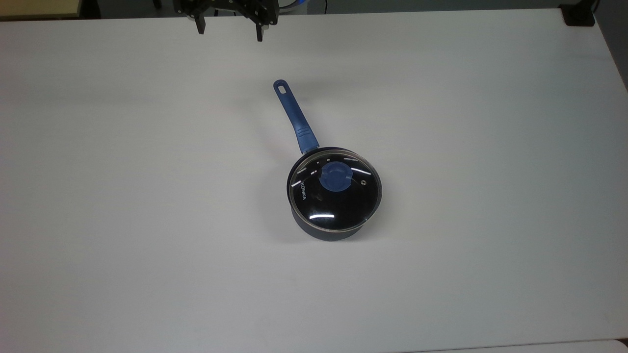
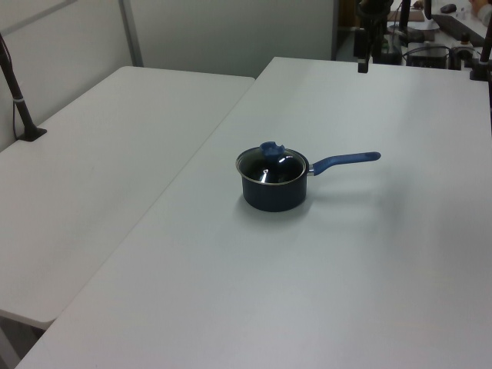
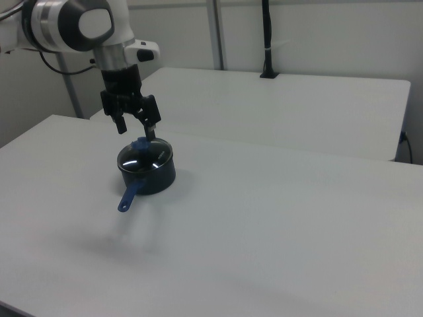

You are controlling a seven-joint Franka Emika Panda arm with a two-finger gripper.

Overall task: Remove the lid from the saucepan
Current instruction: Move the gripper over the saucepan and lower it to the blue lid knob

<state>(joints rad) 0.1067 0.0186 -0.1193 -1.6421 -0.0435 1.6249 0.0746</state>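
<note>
Top view, saucepan (image 1: 327,215): stood near the middle of the white table (image 1: 490,196), its long blue handle (image 1: 296,116) running up and toward the top view's left.
Top view, lid (image 1: 336,195): sat seated on the saucepan, its blue knob (image 1: 336,177) at the centre, "KONKA" lettering toward the top view's left of the knob, a small vent hole to the knob's right.
Top view, gripper (image 1: 229,33): hung at the table's far edge, well apart from the saucepan, beyond the handle's end; its two black fingers stood wide apart with nothing between them.
Left view, saucepan (image 2: 274,192): sat lidded on the table (image 2: 307,307), handle pointing to the left view's right.
Left view, gripper (image 2: 362,65): hung high and far behind the saucepan.
Right view, gripper (image 3: 135,129): fingers spread, empty, seen above the lid (image 3: 144,156).
Right view, saucepan (image 3: 151,177): handle pointed toward the camera.
</note>
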